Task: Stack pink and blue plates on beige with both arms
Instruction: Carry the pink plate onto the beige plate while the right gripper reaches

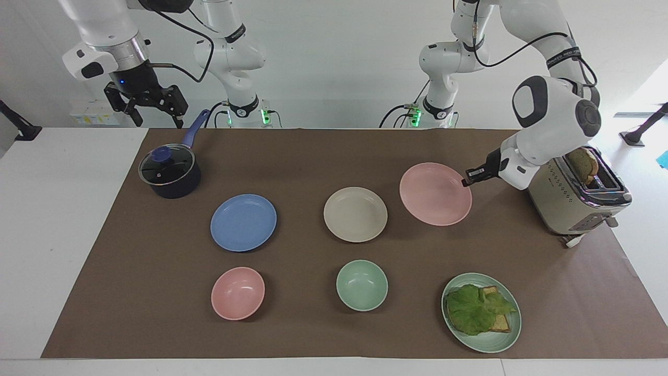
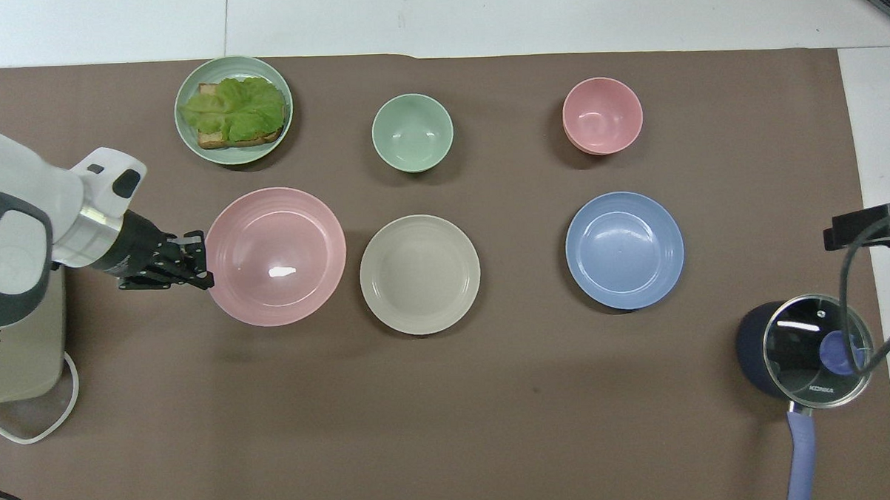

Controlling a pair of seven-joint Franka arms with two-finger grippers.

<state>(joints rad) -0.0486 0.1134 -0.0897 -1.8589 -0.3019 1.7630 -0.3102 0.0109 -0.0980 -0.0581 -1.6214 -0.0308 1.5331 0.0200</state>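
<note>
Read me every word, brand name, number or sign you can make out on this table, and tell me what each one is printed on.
"KONKA": small white lettering on the glass lid of the dark saucepan, read in the overhead view.
Toaster: rows of small dots on its side, no lettering that can be read.
Robot arms: dark bands around some joints carry marks too small to read.
Plates and bowls: no text.

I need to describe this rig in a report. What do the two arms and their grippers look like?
Both arms are glossy white with rounded jointed segments, dark grey round joint caps, black bands with small lettering, and loose black cables. The right arm's wrist has a silver ring. The left gripper and right gripper are black with two fingers.
</note>
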